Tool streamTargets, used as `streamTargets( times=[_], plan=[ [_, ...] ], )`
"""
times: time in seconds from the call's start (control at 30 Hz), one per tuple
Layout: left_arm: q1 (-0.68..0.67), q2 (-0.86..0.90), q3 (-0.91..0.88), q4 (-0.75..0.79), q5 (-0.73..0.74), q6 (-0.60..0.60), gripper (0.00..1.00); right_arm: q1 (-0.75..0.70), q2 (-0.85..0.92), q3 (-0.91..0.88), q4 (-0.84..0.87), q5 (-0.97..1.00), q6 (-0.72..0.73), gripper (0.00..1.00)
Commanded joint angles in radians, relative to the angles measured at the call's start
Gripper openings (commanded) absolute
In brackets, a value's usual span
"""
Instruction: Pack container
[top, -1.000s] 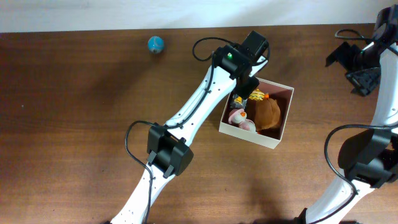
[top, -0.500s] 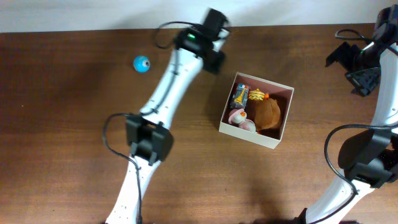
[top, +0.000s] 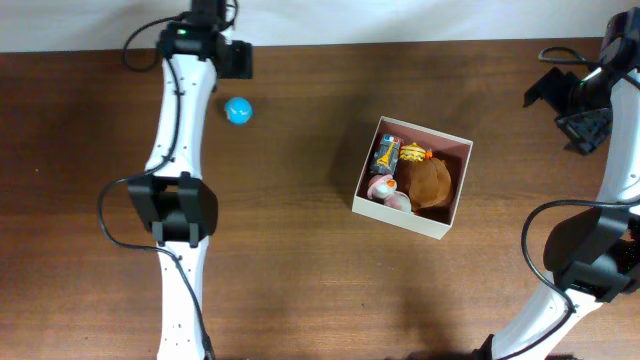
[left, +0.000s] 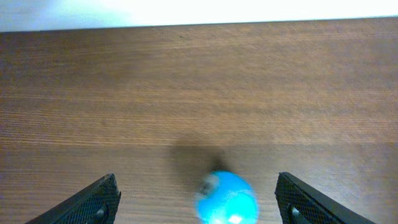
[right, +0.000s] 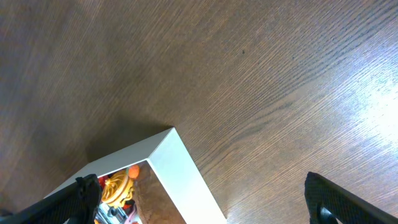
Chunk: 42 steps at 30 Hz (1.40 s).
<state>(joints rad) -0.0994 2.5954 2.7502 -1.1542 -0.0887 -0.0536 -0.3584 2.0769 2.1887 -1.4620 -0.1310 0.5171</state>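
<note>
The container (top: 400, 218) is a shallow white-walled box at centre right, pinkish inside. It holds a brown plush (top: 432, 183), a pink toy (top: 385, 190), a yellow-orange toy (top: 412, 153) and a small grey and orange piece (top: 385, 155). A blue ball (top: 238, 110) lies on the table at the back left. My left gripper (top: 237, 60) hovers just behind the ball. In the left wrist view the ball (left: 227, 198) sits blurred between the spread fingers of the left gripper (left: 199, 202), touching neither. My right gripper (top: 570, 105) hangs open at the far right. The right wrist view shows the right gripper (right: 208, 199) above bare table, beside a container corner (right: 186, 174).
The wooden table (top: 300, 280) ends at a pale wall strip (top: 400, 20) along the back, close behind the left gripper. The left arm and its cables (top: 175, 210) stand at the left, the right arm at the right edge.
The left arm has swung from above the container to the back left of the table, its jaws widening. The blue ball has shifted a little towards the front. The right arm has not moved.
</note>
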Motion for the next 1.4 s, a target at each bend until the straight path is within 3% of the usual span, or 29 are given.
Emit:
streamTargets(
  times=[0.0,0.6,1.0,1.23,1.37],
  plan=[
    [0.002,0.042,-0.003,0.018,0.06,0.005,0.82,0.005,-0.009,-0.005,0.0,0.011,0.0,0.99],
    [-0.154,0.154,-0.003,0.093,0.082,0.047,0.83,0.005,-0.009,-0.005,0.0,0.011,0.0,0.99],
    [-0.173,0.199,-0.003,0.017,0.065,0.047,0.82,0.005,-0.009,-0.005,0.0,0.011,0.0,0.99],
    [-0.171,0.201,-0.003,-0.011,0.043,0.046,0.7,0.005,-0.009,-0.005,0.0,0.011,0.0,0.99],
    [-0.171,0.201,-0.003,-0.037,0.043,0.046,0.57,0.005,-0.009,-0.005,0.0,0.011,0.0,0.99]
  ],
)
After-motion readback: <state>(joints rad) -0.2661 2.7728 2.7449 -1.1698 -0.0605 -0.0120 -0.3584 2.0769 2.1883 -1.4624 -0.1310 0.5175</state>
